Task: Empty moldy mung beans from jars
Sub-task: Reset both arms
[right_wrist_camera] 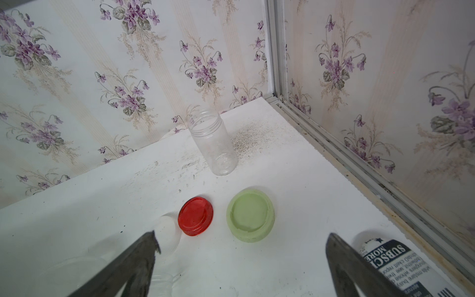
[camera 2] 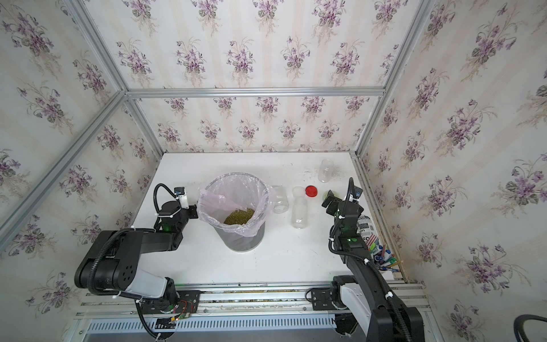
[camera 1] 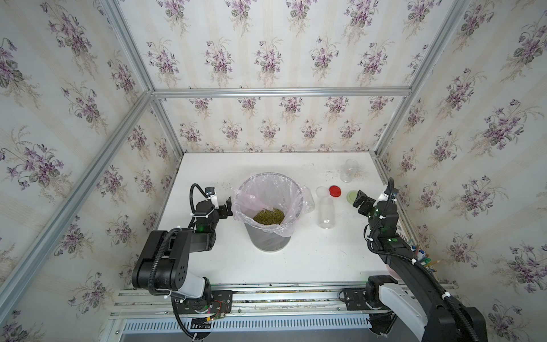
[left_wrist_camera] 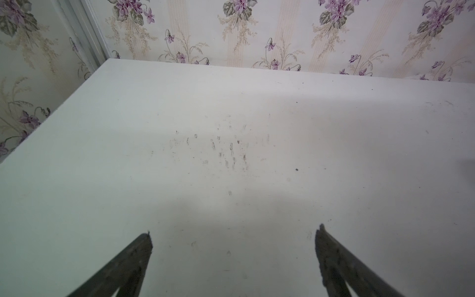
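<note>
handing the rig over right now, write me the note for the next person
Grippers: left gripper open, empty, beside the bin; right gripper open, empty, near the green lid.
Things: beans piled in the lined bin. All lidless, looking empty: back jar and jar by the bin upright, middle jar on its side. The red lid and white lid lie on the table.
Done: emptying, apparently.
Left: nothing visible to pour; maybe relid.

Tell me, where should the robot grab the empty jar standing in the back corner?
Grip the jar around its round body, below the threaded neck, likely coming from the robot's side with the open right gripper, one finger each side. It stands upright, lidless, mouth up, with free space around it.
</note>
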